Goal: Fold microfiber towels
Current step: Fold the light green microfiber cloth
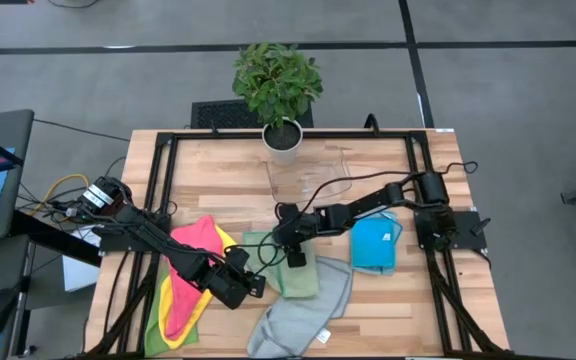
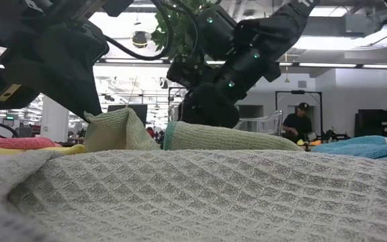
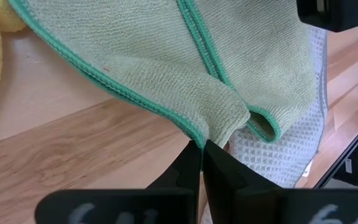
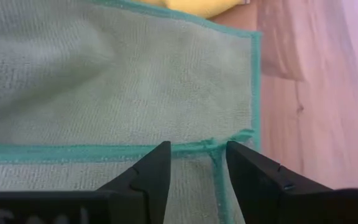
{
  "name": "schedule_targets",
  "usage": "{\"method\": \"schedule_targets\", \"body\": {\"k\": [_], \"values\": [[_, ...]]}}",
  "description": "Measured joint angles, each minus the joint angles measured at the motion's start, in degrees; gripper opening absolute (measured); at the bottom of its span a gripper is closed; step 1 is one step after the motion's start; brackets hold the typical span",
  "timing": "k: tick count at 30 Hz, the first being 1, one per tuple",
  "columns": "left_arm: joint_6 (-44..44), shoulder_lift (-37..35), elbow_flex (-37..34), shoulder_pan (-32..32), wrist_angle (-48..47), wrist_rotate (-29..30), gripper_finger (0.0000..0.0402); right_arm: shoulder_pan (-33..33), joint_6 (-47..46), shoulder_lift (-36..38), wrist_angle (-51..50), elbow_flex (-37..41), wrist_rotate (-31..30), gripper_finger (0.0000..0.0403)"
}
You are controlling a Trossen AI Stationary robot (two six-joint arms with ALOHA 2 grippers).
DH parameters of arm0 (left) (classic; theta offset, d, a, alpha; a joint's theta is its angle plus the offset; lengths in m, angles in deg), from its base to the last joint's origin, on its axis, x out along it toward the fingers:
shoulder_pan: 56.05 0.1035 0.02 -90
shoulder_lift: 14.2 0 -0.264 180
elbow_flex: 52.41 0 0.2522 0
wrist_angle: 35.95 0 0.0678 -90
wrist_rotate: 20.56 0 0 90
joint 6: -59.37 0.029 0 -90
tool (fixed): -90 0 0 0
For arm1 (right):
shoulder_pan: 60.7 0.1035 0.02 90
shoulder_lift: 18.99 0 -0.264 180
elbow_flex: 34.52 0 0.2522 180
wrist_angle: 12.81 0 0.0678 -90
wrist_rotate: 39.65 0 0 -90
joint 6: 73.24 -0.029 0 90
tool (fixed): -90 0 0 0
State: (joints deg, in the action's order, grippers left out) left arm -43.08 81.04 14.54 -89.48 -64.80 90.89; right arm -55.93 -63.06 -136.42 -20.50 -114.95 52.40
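Green microfibre towel with teal stitched edging (image 1: 293,268) lies mid-desk, partly folded, directly under the right claw (image 1: 296,258) and just ahead of the left claw (image 1: 251,283). Its front end overlaps the light grey waffle-weave towel (image 1: 303,318) spread toward the desk's (image 1: 368,165) front edge.

Left claw (image 3: 201,148): fingers together, pinched on a corner of the green towel's teal hem; the corner is lifted into a small peak in the low view.

Right claw (image 4: 197,163): fingers apart, poised over a hem line where two teal edges meet, tips at or near the cloth. Contact cannot be confirmed.

Step in hand, as judged: completing a fold of the green towel.
- Right claw should close on both stacked hem layers, not the top one only.
- Left claw keeps the pinched corner taut so the fold line stays straight.
- Avoid catching the grey towel underneath.
- Carry both corners together and level, so the edges land flush.

Orientation: from above, the towel's long axis runs from the desk's back toward its front, slightly slanted; the folded end points to the front, toward the grey towel.

Beyond the right claw, toward its arm's base, a folded bright blue towel (image 1: 373,245) sits apart. Pink and yellow towels (image 1: 193,275) lie heaped behind the left claw.
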Motion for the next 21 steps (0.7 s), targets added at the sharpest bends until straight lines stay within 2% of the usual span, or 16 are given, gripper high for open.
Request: {"method": "schedule_targets", "body": {"k": [10, 21], "values": [[0.0, 0.0, 0.0, 0.0, 0.0, -0.1, 0.0002, 0.1, -1.3, -2.2, 0.0, -0.2, 1.3, 0.0172], [-0.1, 0.0, 0.0, 0.0, 0.0, -0.1, 0.0002, 0.1, -2.3, -1.6, -1.7, -0.1, 1.5, 0.0047]]}}
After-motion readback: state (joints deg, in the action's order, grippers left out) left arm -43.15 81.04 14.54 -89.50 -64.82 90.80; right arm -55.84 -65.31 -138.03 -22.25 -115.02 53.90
